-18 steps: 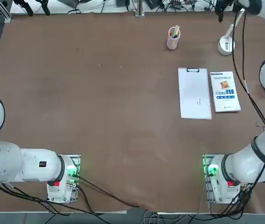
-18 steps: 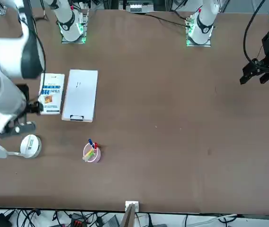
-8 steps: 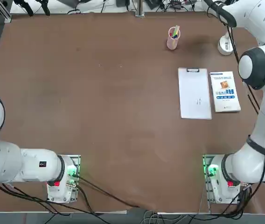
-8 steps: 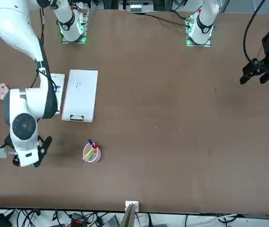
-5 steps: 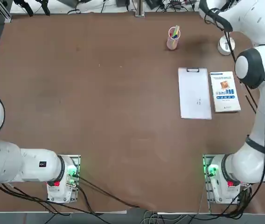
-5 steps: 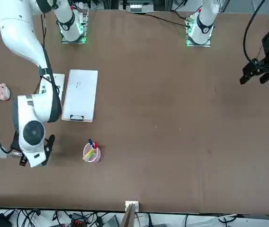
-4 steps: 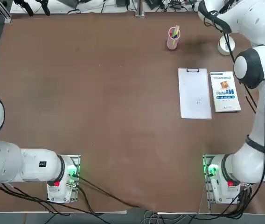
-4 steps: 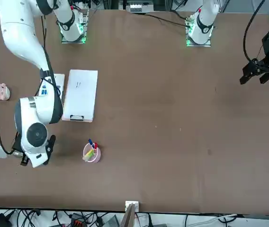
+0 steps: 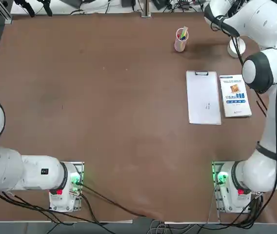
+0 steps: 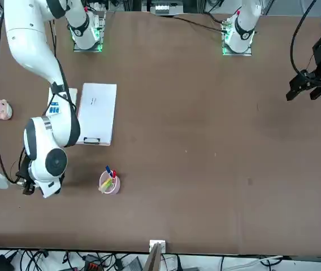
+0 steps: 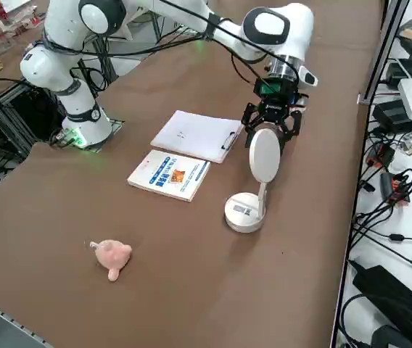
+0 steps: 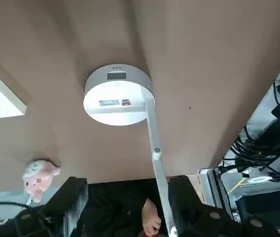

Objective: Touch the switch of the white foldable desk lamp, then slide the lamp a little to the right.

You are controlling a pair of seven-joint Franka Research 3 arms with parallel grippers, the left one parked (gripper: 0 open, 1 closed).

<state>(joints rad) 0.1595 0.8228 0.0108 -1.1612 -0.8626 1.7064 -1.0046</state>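
Observation:
The white foldable desk lamp stands near the table's far right corner, with its round disc base [image 11: 244, 212], thin slanted arm [image 12: 152, 129] and round head [image 11: 264, 154]. My right gripper [image 11: 271, 122] hangs open just behind the head, above the table. In the wrist view its two dark fingers [image 12: 75, 197] stand wide apart, and the upper end of the lamp arm runs up between them, closer to one finger. They touch nothing. The disc base [image 12: 116, 96] carries a small grey rectangle and a label; I cannot tell which is the switch. My arm hides the lamp's head from overhead.
A pink pen cup [image 9: 181, 40] stands left of the lamp. A white clipboard [image 9: 203, 97] and a booklet [image 9: 235, 95] lie nearer my base. A small pink pig toy [image 11: 112, 257] sits to the right. The table's far edge and cables [image 11: 391, 181] are close behind.
My right wrist has swung over the lamp, from its right side towards the pen cup side. The lamp has stayed in place and the fingers have stayed open.

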